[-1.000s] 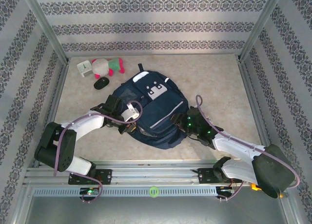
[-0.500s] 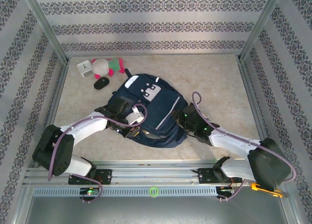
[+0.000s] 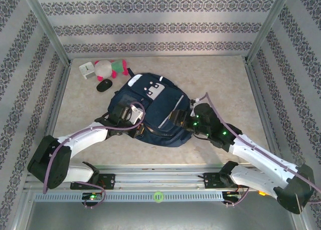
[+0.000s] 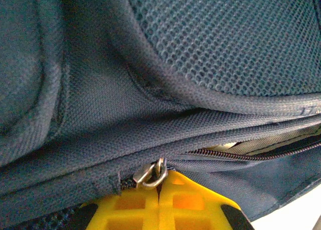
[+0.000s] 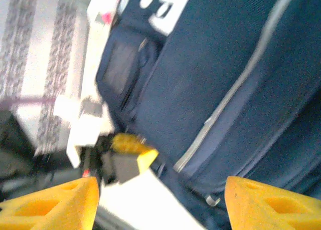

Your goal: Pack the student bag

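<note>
The student bag point(image 3: 155, 109), a navy backpack with grey-white patches and pale stripes, lies flat in the middle of the table. My left gripper point(image 3: 139, 130) is at its near-left edge. In the left wrist view its yellow fingers point(image 4: 195, 205) are pressed together, with the metal zip pull point(image 4: 153, 174) pinched at their tips. To the right of the pull the zip gapes slightly. My right gripper point(image 3: 176, 119) hovers over the bag's near-right side. Its fingers point(image 5: 50, 205) stand wide apart with nothing between them above the bag point(image 5: 215, 79), and the left gripper point(image 5: 131, 149) shows beyond.
A pink, white and green plush toy point(image 3: 110, 68), a small white cube point(image 3: 87, 69) and a black mouse point(image 3: 104, 85) lie at the back left. Metal frame posts point(image 3: 47, 27) stand at the corners, and a rail point(image 3: 160, 179) runs along the near edge.
The bag has shifted only a little. My right gripper has opened wider and risen over the bag. The left arm has barely moved, still shut at the zip.
</note>
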`<state>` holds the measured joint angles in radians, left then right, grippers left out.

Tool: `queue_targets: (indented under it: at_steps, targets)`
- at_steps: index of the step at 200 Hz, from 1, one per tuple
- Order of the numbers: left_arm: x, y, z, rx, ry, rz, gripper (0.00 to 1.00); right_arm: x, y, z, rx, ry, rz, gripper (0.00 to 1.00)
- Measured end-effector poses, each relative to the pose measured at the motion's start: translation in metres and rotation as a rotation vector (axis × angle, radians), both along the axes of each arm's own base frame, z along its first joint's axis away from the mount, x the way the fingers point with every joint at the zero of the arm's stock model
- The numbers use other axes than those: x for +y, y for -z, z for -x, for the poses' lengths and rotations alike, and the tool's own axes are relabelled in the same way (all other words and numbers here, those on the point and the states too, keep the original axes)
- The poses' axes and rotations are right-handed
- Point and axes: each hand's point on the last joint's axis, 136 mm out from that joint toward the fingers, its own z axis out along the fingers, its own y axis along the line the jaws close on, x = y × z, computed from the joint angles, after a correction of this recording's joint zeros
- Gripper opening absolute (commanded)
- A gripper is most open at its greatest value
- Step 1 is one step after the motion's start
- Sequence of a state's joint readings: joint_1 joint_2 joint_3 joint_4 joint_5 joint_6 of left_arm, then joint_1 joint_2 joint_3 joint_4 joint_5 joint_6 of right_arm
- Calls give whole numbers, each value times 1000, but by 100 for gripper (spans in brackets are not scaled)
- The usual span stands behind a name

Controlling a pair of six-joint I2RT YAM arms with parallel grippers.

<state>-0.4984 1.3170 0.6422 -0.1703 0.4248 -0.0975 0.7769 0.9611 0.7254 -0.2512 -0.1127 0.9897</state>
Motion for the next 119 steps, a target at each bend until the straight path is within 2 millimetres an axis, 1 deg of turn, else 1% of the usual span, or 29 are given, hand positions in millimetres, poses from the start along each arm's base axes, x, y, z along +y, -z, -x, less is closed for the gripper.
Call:
queue_targets:
  at_steps: [15, 26, 38, 50, 79, 104, 119]
  targets:
    - [-1, -3, -1, 0, -26, 28, 0, 23, 7, 14, 22, -100, 32, 67]
    - [-3, -6, -2, 0, -38, 46, 0, 41, 19, 21, 50, -169, 77, 64]
    - [-3, -7, -3, -1, -50, 58, 0, 59, 33, 25, 78, -232, 121, 60]
    - [-3, -7, -2, 0, -58, 66, 0, 74, 46, 24, 98, -276, 157, 55]
    - [-4, -7, -3, -7, -66, 84, 0, 92, 75, 10, 132, -299, 212, 44]
    - [-4, -5, -2, -1, -75, 98, 0, 99, 99, -1, 157, -287, 236, 32]
    - [-5, -5, -3, -2, -86, 107, 0, 100, 109, -9, 178, -259, 232, 28]
